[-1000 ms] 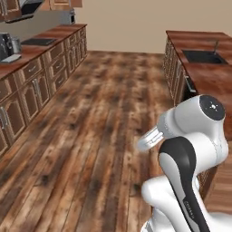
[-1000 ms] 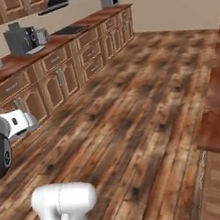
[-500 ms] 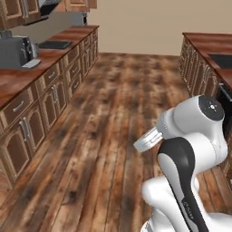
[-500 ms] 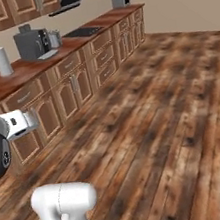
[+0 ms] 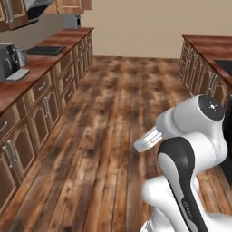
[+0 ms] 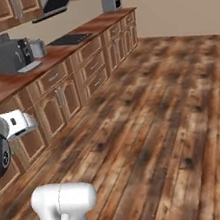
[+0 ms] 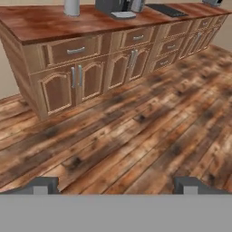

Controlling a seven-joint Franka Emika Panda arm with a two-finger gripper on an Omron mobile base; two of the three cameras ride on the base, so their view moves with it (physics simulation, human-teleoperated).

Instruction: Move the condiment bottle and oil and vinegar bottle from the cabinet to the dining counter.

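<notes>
The gripper [image 7: 116,185] is spread wide and empty above the plank floor [image 7: 149,136]. A kitchen counter [image 5: 209,45] lies at 2 o'clock in the left base view; bottles unseen.

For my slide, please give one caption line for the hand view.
Open gripper looks over a wood floor toward a counter with drawers and cabinet doors.
</notes>
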